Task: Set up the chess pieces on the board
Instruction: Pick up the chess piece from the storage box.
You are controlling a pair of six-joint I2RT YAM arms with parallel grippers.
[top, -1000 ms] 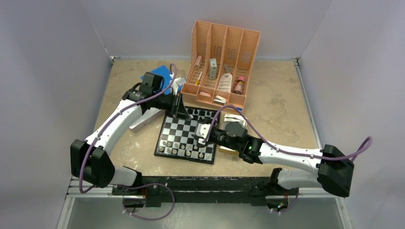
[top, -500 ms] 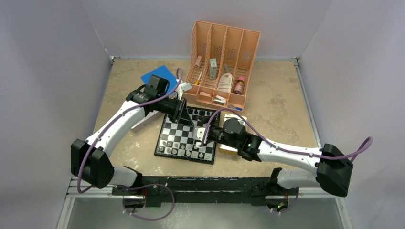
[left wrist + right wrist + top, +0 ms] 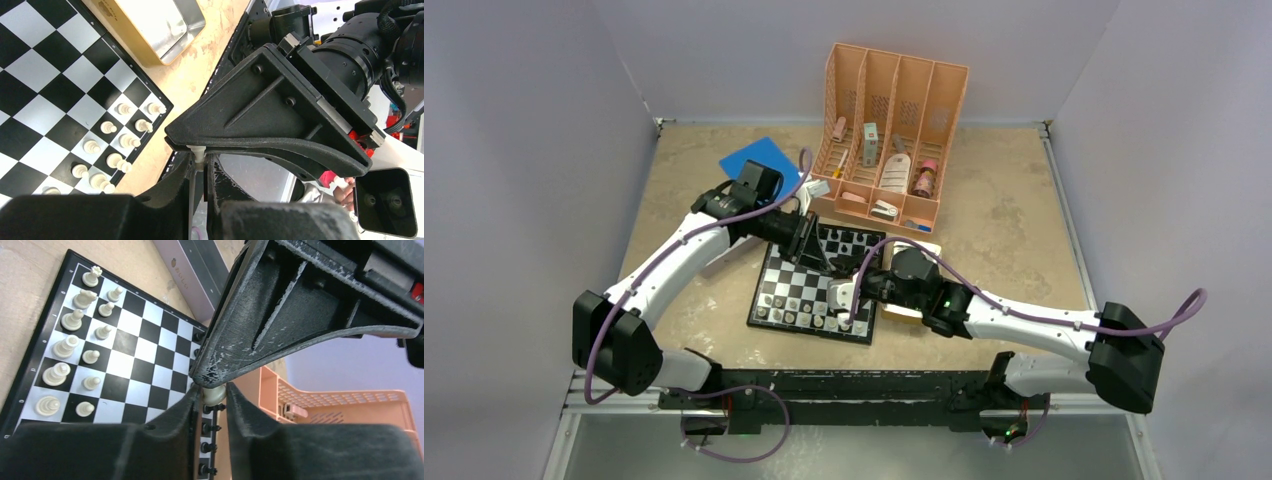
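The board lies in the middle of the table, with pale chess pieces along its near edge and black ones along its far edge. My left gripper hangs over the board's far half, shut on a small pale piece. My right gripper is over the board's near right part, closing on the same piece. The left wrist view shows the board and pale pieces. The right wrist view shows the board, pale pieces and black pieces.
A peach organizer with bottles stands behind the board. A blue book lies at the back left. A shiny metal tray on a tan base sits right of the board, also seen in the left wrist view. A grey box lies beside the board.
My left gripper has moved from the board's far left corner inward over the board. My right gripper has turned in place. The left stays shut on its piece, and the right is closing on the same one.
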